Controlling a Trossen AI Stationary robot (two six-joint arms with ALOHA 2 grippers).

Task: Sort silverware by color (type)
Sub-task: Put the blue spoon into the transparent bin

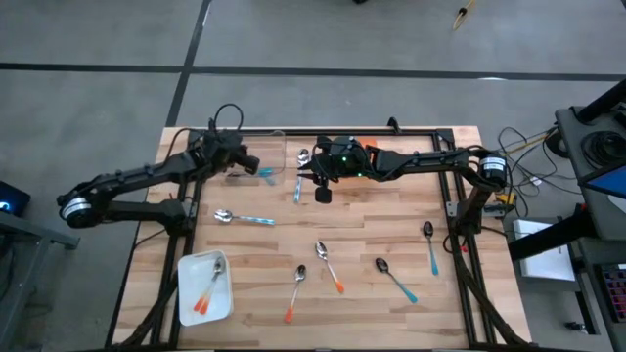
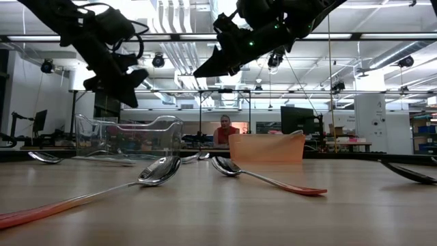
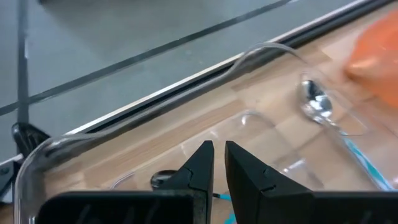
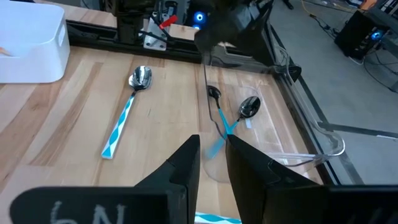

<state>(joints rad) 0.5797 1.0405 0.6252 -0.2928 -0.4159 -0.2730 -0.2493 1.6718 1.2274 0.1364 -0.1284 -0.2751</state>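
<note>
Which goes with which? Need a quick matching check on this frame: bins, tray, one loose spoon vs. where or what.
Things:
1. white tray
2. clear bin
3. orange bin
4. light-blue-handled spoon

Places/states:
a. loose on bare wood, left half of the table
b. holds two orange-handled spoons
c. far edge, by the right gripper
d. under the left gripper, teal-handled spoons inside

Pairs: 1-b, 2-d, 3-c, 4-a
</note>
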